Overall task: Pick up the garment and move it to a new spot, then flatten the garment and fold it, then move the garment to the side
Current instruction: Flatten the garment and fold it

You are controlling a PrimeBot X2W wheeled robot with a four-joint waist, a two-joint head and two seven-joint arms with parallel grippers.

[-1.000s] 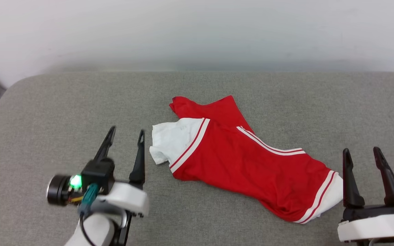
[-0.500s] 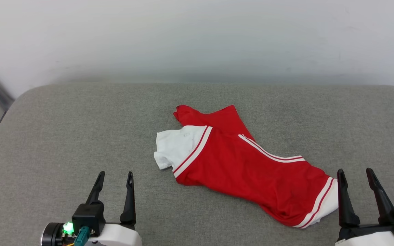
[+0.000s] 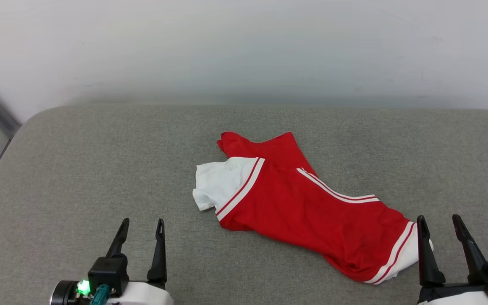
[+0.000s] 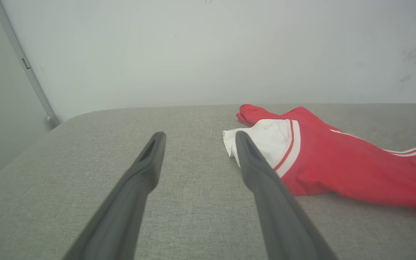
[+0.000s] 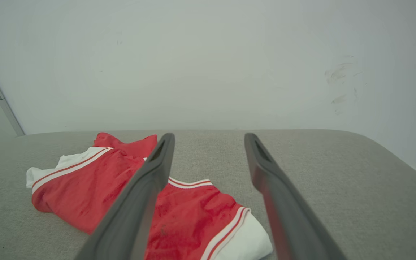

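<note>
Since a second ago the left gripper (image 3: 142,221) has drawn back from beside the garment (image 3: 307,212) to the lower left of the head view. The whole picture has also shifted, so part of that is the camera's doing. The garment lies untouched in the middle of the grey cushion (image 3: 79,169), stretched on a slant and partly doubled over itself. One white sleeve (image 3: 216,182) points toward the robot's left, and the other white sleeve (image 3: 407,256) is at the near right. The right gripper (image 3: 438,218) stands at the lower right, its inner finger just beside that second sleeve. Whether it touches the cloth I cannot tell from here. Both pincers stand wide and hold nothing.

From the left wrist, the left gripper (image 4: 199,135) has only bare cushion between its spread fingers. The garment (image 4: 338,162) lies off to one side, its white sleeve (image 4: 265,139) nearest.

From the right wrist, the right gripper (image 5: 209,137) is likewise spread and empty. The garment (image 5: 96,180) lies below and beside its fingers, with the sleeve end (image 5: 244,242) close to the bottom edge.

I judge the first step, picking the garment up, is in hand and not yet begun. The next move probably calls for each arm to reach for its own end and pinch a single edge of cloth. They should then lift together so the shirt does not bunch further.
</note>
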